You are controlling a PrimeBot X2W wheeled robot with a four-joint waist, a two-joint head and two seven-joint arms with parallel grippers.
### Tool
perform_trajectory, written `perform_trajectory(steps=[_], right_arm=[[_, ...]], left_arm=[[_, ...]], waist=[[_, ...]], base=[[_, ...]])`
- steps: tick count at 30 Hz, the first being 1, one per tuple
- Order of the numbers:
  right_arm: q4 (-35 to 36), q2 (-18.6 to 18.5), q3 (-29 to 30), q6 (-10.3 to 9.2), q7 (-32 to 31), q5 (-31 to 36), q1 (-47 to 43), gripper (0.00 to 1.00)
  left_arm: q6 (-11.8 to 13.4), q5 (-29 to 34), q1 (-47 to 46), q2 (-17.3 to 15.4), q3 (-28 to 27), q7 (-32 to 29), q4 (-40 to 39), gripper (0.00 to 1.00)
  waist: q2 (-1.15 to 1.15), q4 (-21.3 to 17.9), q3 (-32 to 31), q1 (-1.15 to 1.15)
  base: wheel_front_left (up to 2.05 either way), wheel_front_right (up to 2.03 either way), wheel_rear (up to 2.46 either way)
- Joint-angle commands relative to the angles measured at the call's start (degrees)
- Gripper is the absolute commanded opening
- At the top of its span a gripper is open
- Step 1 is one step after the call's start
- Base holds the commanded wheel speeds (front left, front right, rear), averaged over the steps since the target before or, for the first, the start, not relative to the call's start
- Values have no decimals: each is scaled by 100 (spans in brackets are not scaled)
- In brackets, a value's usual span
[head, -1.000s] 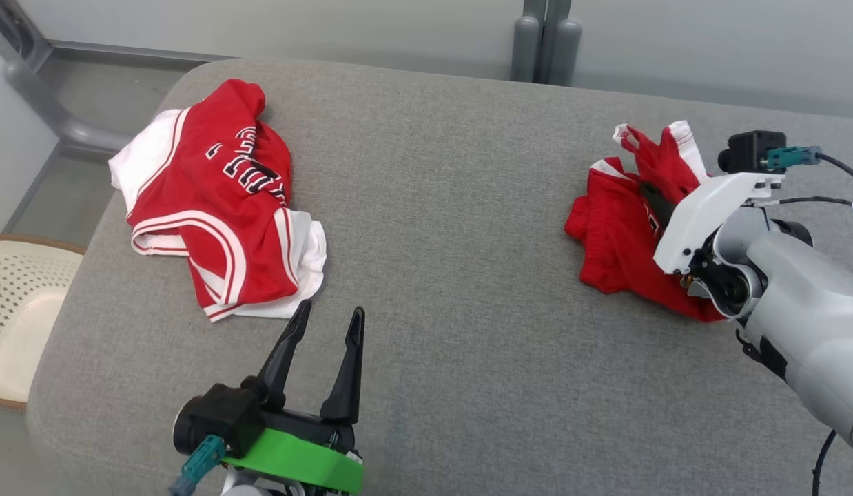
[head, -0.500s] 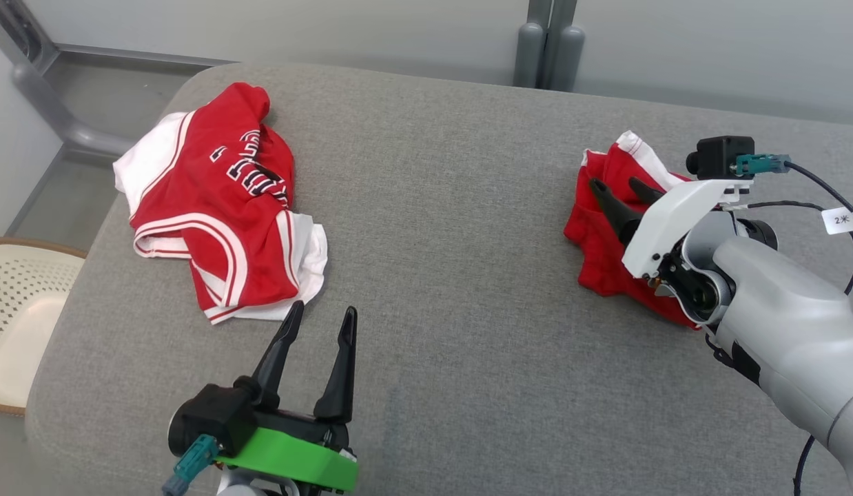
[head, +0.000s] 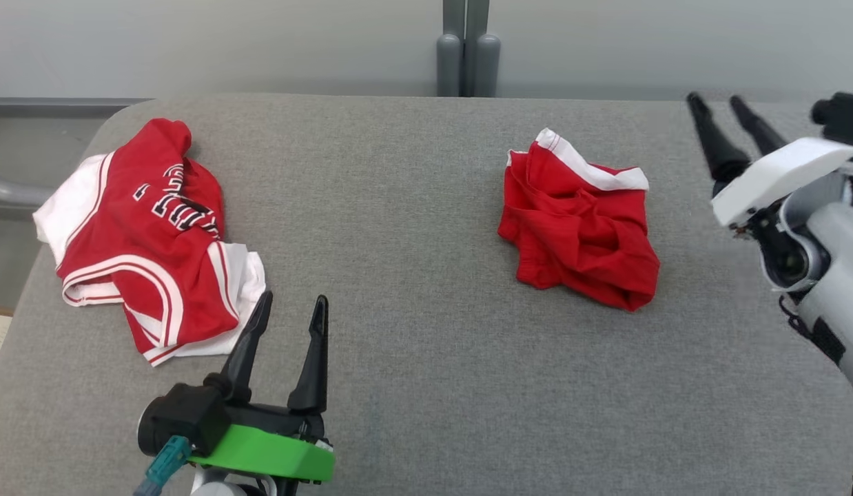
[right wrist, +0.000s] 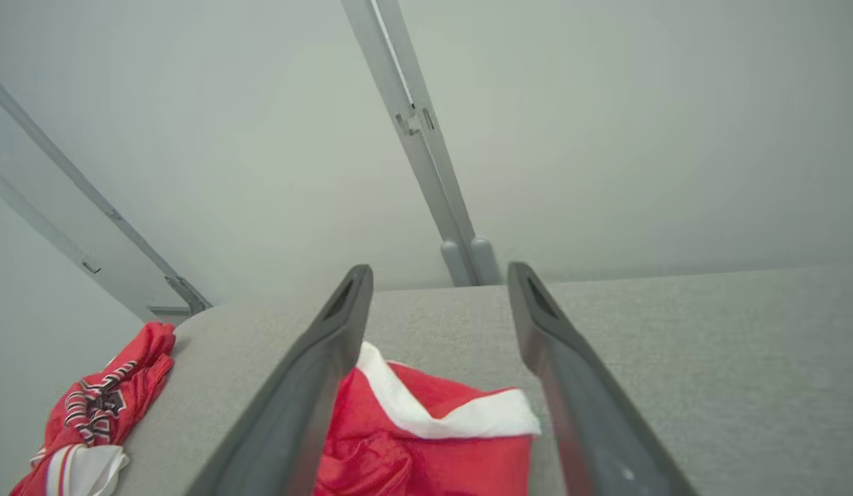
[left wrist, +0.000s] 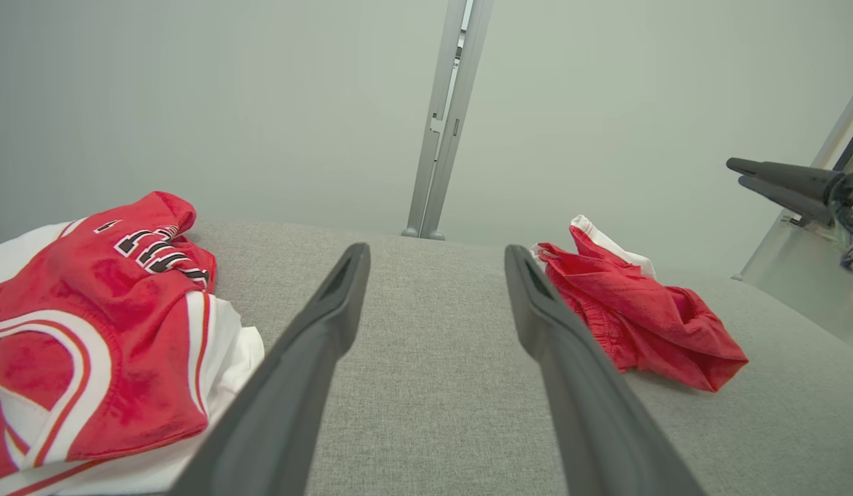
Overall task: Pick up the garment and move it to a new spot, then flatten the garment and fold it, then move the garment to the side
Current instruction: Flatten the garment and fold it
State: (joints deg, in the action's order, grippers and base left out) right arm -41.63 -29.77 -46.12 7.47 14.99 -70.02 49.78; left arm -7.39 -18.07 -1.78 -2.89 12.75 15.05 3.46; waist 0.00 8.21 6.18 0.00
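Garment [head: 578, 231], red with a white waistband, crumpled in a heap on grey bench [head: 413, 289], at 3 o'clock of head view centre, nothing touching it. Right gripper [head: 712, 100] at 2 o'clock from it, raised clear of the cloth, jaws apart and empty. Left gripper [head: 293, 297] at 8 o'clock from garment, well apart, jaws apart, empty, tips just beside hem of red-and-white jersey [head: 144, 241]. Jersey bunched at 9 o'clock, near bench edge. Grey post [head: 468, 55] at 12 o'clock behind bench.
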Motion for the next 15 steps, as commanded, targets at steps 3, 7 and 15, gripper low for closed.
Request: perform_trajectory(steps=[3,7,15], right_arm=[[344,45,1237,4,17,875,-697,100],[822,346,2468,4,19,1924,-1523,100],[1133,943,3322,4,20,3021,-2392,100]], left_arm=[[-13,97,77,-8,-235,18,-77,100],[-13,175,103,-11,-422,18,-101,100],[-14,214,109,-11,-459,18,-99,100]], waist=[[0,-252,-30,0],[0,-392,-49,0],[0,-438,-51,0]], base=[[0,0,0],[0,0,0],[0,0,0]])
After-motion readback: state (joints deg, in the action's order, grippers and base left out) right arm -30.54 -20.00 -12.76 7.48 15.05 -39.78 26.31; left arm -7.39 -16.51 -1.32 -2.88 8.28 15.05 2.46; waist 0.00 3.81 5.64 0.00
